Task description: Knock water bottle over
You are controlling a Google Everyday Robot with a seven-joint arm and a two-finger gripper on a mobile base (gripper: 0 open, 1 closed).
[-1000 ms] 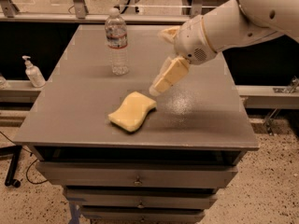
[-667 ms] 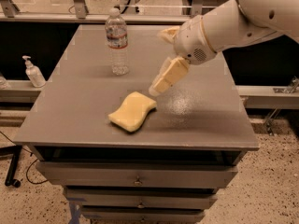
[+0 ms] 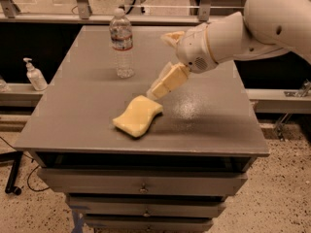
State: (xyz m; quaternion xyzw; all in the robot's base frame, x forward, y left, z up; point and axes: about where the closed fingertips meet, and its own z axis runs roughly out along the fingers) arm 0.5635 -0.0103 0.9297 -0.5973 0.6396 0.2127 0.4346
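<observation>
The water bottle [image 3: 121,43] is clear ribbed plastic with a white cap and a label band. It stands upright at the back left of the grey table top [image 3: 209,125]. My gripper [image 3: 158,66] hangs over the middle of the table, to the right of the bottle and apart from it. Its two yellowish fingers are spread: one [image 3: 166,81] points down-left just above the sponge, the other [image 3: 171,36] points left. Nothing is between them. A yellow sponge [image 3: 138,115] lies flat in front of the gripper.
A small white pump-dispenser bottle [image 3: 35,75] stands on a lower ledge left of the table. The table has drawers [image 3: 141,183] under its front edge. A railing and posts run behind the table's back edge.
My gripper and arm have shifted a little to the left, toward the bottle. The bottle and the sponge have not moved.
</observation>
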